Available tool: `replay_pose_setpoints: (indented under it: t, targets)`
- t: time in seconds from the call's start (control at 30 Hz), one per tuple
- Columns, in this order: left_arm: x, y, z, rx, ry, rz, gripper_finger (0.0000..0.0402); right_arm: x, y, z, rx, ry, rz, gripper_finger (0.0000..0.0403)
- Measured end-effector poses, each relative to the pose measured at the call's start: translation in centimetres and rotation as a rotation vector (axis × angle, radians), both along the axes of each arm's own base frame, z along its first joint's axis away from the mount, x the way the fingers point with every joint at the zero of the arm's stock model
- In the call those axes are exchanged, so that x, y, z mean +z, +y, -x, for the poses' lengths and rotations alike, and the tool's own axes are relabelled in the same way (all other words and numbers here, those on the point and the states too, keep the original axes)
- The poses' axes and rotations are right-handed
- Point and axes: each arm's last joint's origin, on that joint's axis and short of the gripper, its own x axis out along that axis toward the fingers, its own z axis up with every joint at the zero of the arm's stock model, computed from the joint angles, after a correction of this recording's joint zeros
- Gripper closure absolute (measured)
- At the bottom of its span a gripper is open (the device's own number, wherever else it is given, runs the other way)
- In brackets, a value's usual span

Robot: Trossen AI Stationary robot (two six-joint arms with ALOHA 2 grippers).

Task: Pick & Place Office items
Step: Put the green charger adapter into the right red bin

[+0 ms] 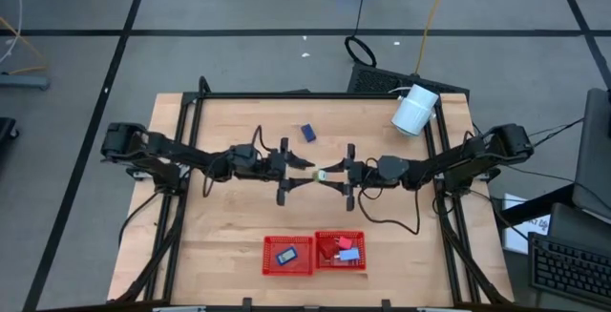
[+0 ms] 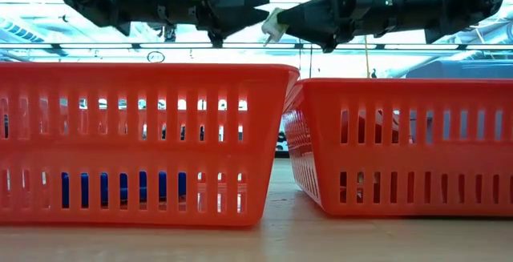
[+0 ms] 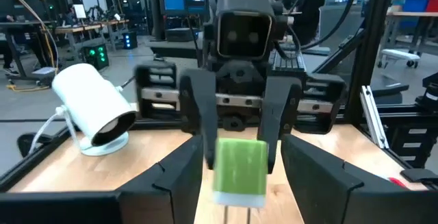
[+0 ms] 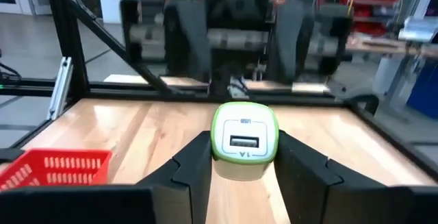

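Right gripper (image 1: 336,174): raised above mid-table, pointing toward the left arm; its two dark fingers (image 4: 195,166) are closed on a small green-and-white blocky charger-like item (image 4: 244,140). In the right wrist view the item sits between the finger pads, its white face with a slot showing. In the high view it lies between the two gripper tips (image 1: 326,172); in the low view it shows as a pale piece at the right gripper's tip (image 2: 275,26), well above the trays.

Left gripper (image 1: 301,171): raised at the same height, facing the right gripper, tips just beside the green item. Its dark fingers (image 3: 171,183) stand part open on either side of the item (image 3: 239,169); contact cannot be told.

Small dark blue block (image 1: 308,133): lying on the pale wooden table (image 1: 229,217), beyond the grippers, apart from both.

Left red mesh plastic tray (image 1: 288,256): at the near edge of the table, holding a dark flat item with a light blue face (image 1: 286,255).

Right red mesh plastic tray (image 1: 341,251): touching or just beside the first, holding a red piece (image 1: 339,245) and a light blue piece (image 1: 349,253).

Large white cylinder (image 1: 415,110): standing tilted at the far right corner of the table, cable attached
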Motion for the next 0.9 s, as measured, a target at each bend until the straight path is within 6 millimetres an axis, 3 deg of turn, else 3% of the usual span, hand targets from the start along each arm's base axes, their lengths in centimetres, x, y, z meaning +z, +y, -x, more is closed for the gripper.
replay_pose_setpoints:
  t: [0.17, 0.43, 0.73, 0.9]
  targets:
    - [2.2, 1.0, 2.2, 0.031, 0.079, -0.009, 0.0211, 0.7, 0.6, 0.8, 0.022, 0.038, -0.033, 0.0277]
    - [4.2, 1.5, 5.4, 0.056, 0.180, 0.045, 0.0234, 1.6, 3.9, 2.4, 0.150, 0.068, -0.056, 0.0277]
    - [1.8, 1.3, 6.6, 0.121, 0.094, 0.041, 0.0258, 0.7, 8.8, 4.5, 0.240, 0.136, -0.072, 0.0277]
    - [1.1, 1.3, 7.0, 0.130, 0.068, 0.076, 0.0269, 0.0, 10.4, 6.5, 0.277, 0.196, -0.127, 0.0277]
